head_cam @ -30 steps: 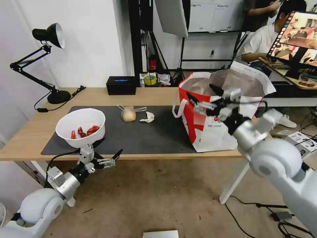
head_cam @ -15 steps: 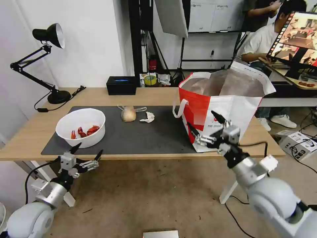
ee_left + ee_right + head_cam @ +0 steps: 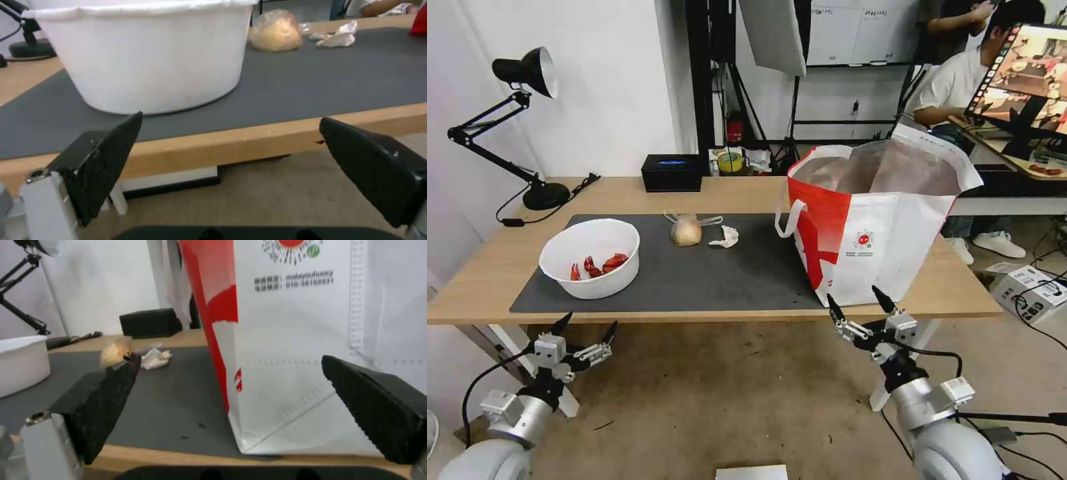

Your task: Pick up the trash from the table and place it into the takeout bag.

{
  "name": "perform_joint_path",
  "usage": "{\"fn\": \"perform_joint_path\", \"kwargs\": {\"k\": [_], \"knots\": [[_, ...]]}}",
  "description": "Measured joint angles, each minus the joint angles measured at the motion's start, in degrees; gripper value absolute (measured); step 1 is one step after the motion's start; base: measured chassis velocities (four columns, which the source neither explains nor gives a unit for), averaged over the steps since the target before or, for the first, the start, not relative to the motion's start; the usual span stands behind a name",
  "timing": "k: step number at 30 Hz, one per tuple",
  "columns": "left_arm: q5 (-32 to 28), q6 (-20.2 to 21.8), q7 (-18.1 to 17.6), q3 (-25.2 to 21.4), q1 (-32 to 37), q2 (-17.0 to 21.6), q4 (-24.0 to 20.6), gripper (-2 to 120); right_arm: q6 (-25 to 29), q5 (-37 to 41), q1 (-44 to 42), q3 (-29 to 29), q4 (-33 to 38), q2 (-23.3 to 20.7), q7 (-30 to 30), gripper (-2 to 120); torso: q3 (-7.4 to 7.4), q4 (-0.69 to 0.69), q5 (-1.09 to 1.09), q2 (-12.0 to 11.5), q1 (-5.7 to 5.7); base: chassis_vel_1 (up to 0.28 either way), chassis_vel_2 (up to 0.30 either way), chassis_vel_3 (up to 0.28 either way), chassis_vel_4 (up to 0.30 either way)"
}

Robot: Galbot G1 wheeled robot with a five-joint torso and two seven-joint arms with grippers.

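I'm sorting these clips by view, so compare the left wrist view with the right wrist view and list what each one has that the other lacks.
Left wrist view alone: the left gripper, jaws open, low in front of the table edge, and the white bowl close up, its whole side wall facing the camera.

Right wrist view alone: the right gripper, jaws open, facing the takeout bag with its round logo and print, plus the small black box.

Both: the knotted bag of beige lump, the crumpled tissue, the grey mat, the lamp base.

Place: a filming or robot-test studio
Signs: softbox (image 3: 774, 33) on stand, tripod legs (image 3: 790, 143), whiteboard (image 3: 854, 30), monitor (image 3: 1024, 70), bare white walls, carpeted floor (image 3: 727, 400)
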Motion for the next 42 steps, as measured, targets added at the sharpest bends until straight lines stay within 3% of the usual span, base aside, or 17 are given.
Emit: {"fn": "perform_joint_path", "kwargs": {"k": [18, 42], "knots": [[0.0, -1.2, 0.4, 2.0, -1.5, 0.6, 1.1, 100, -1.2, 0.3, -1.4, -1.9, -1.2, 3.1, 0.0, 100, 0.00, 0.00, 0.00, 0.0, 0.01, 0.000, 0.000, 0.000, 0.000], [0.2, -1.2, 0.5, 1.7, -0.9, 0.4, 0.1, 100, -1.5, 0.1, -2.5, -2.3, -1.1, 3.2, -0.3, 100, 0.00, 0.00, 0.00, 0.0, 0.01, 0.000, 0.000, 0.000, 0.000]]}}
